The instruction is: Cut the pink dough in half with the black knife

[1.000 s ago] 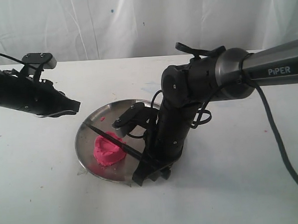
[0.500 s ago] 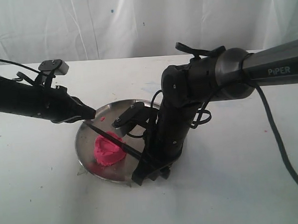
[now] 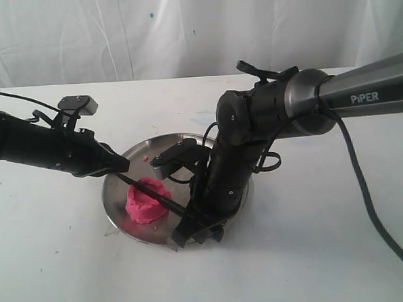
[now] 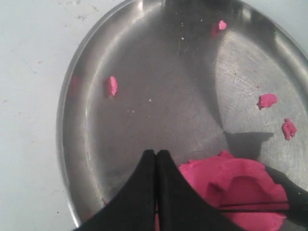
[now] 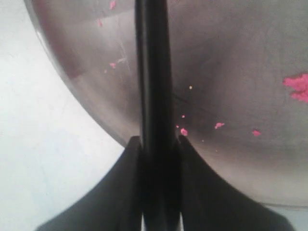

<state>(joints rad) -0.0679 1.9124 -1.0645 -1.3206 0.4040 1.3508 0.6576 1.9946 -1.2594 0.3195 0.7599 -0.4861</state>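
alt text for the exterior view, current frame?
The right gripper holds the black knife across the top of the pink dough on a round steel plate. The closed left gripper reaches to the plate's rim near the knife tip, all on a white table.

Polished metal across the round silver steel plate (image 4: 96,144), glossy and reflective, dulled by fine scratches and hazy smears. Matt, soft, clay-like on the lumpy bright pink dough (image 4: 240,190), with rough torn edges and smooth pressed faces. Matt black all along the slim black knife (image 5: 153,72), without shine. Hard black plastic on the left gripper (image 4: 156,154) and right gripper (image 5: 157,139), smooth with a faint sheen. Satin grey metal on the tubular right arm link (image 3: 370,81); semi-gloss black casing at its joints. Smooth, matt white on the flat tabletop (image 3: 315,260), speckled with small marks. Thin, creased white cloth for the hanging backdrop (image 3: 148,32).
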